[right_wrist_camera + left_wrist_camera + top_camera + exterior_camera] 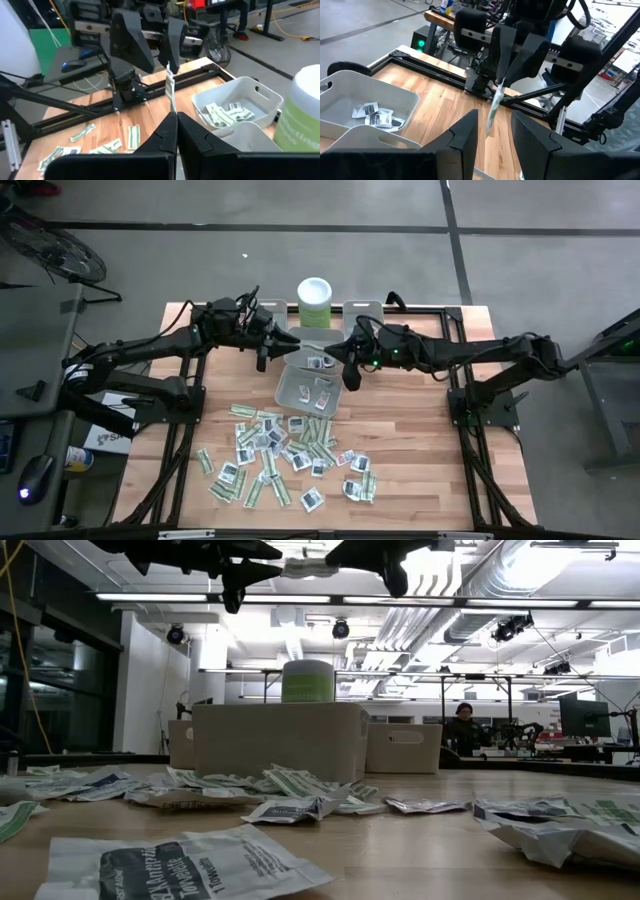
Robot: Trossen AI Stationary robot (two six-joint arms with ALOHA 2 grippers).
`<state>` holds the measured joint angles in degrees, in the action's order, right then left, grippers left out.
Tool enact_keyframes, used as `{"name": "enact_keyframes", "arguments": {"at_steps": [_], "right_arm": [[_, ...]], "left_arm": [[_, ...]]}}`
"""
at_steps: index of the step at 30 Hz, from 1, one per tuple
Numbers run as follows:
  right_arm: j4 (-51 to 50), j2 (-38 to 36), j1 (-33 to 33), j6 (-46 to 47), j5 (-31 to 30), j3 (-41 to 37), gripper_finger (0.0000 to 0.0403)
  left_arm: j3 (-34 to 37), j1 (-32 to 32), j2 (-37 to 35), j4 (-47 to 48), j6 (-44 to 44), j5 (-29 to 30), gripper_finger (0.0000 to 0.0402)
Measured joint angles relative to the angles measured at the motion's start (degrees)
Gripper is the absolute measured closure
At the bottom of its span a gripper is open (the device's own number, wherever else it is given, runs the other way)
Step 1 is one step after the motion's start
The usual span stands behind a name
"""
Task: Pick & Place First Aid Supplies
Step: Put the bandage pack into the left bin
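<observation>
A narrow pale green-white strip packet (496, 100) hangs in the air between my two grippers, above the grey bins. My right gripper (176, 122) is shut on one end of it. My left gripper (492, 132) faces it from the table's left, open, and the strip's free end (490, 125) stands between its fingers. I cannot tell whether they touch it. Many more first aid supplies (280, 455), both strips and white squares, lie flat in a loose pile on the near half of the table. My right gripper pinches the strip by one end (173, 111) between its two shut fingers. The fingers come nearly level from the table's right and lie along the strip. The strip sticks out past the fingertips toward my left gripper, lifted clear of the bins and the table.
Two grey bins stand under the grippers: one (375, 97) holds white square packets, the other (235, 102) small white packets with reddish print. A pale green canister (315, 300) with a white lid stands behind them between two more bins. Black frame rails (165, 82) run along the table's edges.
</observation>
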<state>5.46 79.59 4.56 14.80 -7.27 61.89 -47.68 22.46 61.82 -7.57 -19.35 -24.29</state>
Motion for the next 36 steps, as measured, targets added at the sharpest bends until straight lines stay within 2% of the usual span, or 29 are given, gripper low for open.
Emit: {"name": "enact_keyframes", "arguments": {"at_steps": [15, 23, 27, 34, 36], "right_arm": [[7.46, 2.99, 1.06, 1.64, 3.39, 0.00, 0.0403], [9.43, 2.97, 1.59, 1.88, 2.88, 0.01, 0.0403], [8.46, 2.99, 1.60, 1.86, 2.96, 0.00, 0.0403], [8.51, 2.99, 1.56, 1.86, 3.22, 0.00, 0.0403], [8.53, 2.99, 1.55, 1.86, 3.23, 0.00, 0.0403]], "left_arm": [[0.00, 0.00, 0.00, 0.20, 0.00, -0.02, 0.0285], [0.00, 0.00, 0.00, 0.45, 0.00, -0.04, 0.0287], [0.00, 0.00, 0.00, 0.45, 0.00, -0.07, 0.0314], [0.00, 0.00, 0.00, 0.45, 0.00, -0.17, 0.0390], [-0.02, 0.02, 0.00, 0.43, 0.03, -0.17, 0.0397]]}}
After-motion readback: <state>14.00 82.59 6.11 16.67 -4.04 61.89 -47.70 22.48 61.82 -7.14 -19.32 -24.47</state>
